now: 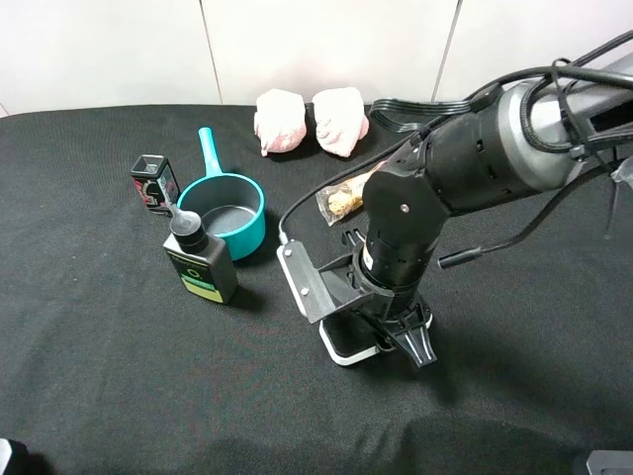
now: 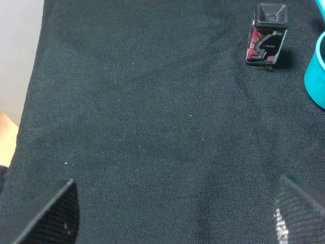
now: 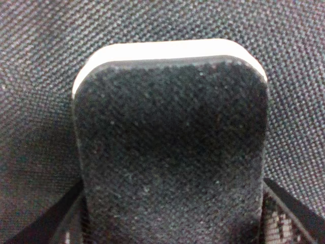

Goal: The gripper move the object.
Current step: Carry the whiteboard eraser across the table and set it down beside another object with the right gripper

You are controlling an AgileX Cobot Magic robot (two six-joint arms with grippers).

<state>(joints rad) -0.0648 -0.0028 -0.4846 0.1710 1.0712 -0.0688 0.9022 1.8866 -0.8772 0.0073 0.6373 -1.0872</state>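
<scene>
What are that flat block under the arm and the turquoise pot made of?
The board eraser looks like fuzzy black felt on a white base, probably plastic: fibres show on top, with a smooth edge beneath. The pot could be plastic or coated metal; its even turquoise sheen leaves that open.

Colours and patterns recorded on the tabletop
Board eraser (image 3: 170, 142): black felt is noted over a white base. Saucepan (image 1: 223, 213): teal. Bottle (image 1: 203, 262): black, green-labelled. Small box (image 2: 266, 35): black, pink-and-red print. Cloth (image 1: 89, 336): black weave. Bundles (image 1: 282, 121) (image 1: 341, 119): pink.
</scene>
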